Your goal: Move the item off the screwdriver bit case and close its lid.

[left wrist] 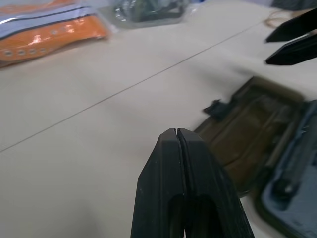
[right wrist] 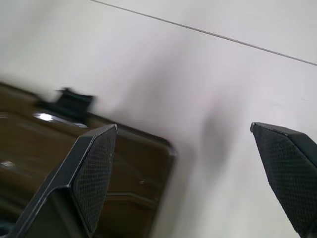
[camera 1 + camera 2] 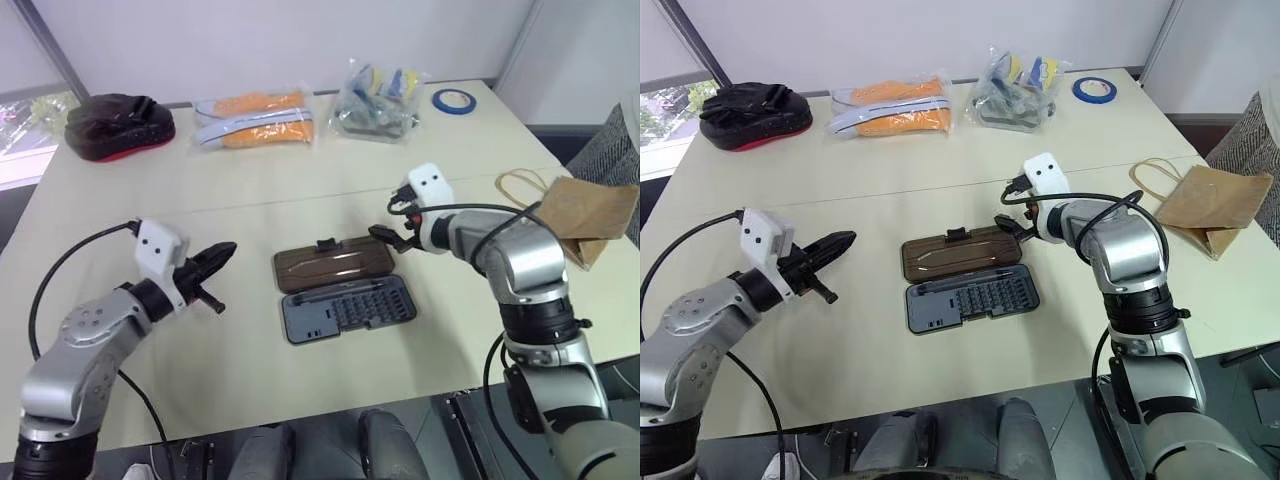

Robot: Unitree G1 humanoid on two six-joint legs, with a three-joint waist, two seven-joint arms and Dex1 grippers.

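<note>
The screwdriver bit case (image 3: pixel 348 308) lies open mid-table, its grey-blue tray of bits nearest me. Its lid (image 3: pixel 335 265), brown and glossy, lies flat behind the tray with the latch tab (image 2: pixel 69 104) at its far edge. The item, a crumpled brown paper bag (image 3: pixel 590 215) with tan loop handles, rests on the table at the far right, apart from the case. My right gripper (image 3: pixel 390 237) hovers open just past the lid's right far corner, holding nothing. My left gripper (image 3: pixel 215 262) is shut and empty, left of the case, pointing toward it.
Along the table's far side lie a black-and-red pouch (image 3: pixel 118 125), a clear bag of orange packs (image 3: pixel 257 120), another clear bag of small items (image 3: pixel 378 100) and a blue tape roll (image 3: pixel 454 99). The table's front edge runs close below the case.
</note>
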